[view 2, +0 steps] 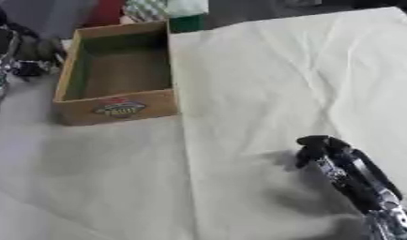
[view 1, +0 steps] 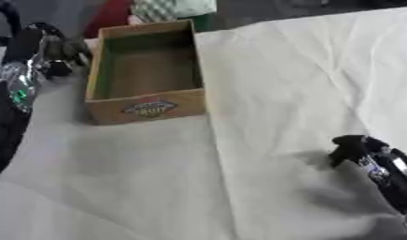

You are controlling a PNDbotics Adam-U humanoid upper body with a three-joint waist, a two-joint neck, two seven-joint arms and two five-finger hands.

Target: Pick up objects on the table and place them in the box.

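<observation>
An open cardboard box (view 1: 147,108) with a printed label on its front wall stands at the upper left of the white cloth. I see only its brown floor and green inner wall, with nothing inside. My left hand (view 1: 57,52), black and silver, hovers just outside the box's left wall; blur hides its pose. My right hand (view 2: 315,146) sits low at the lower right over the cloth, its fingers curled in and nothing in them. No loose object shows on the cloth.
The white cloth (view 1: 272,84) covers the table, creased down the middle. Behind the box lie a red thing (view 1: 112,14) and a green-and-white checked thing (view 1: 170,8). A shiny silver-green part (view 1: 19,86) of my left arm shows at the left edge.
</observation>
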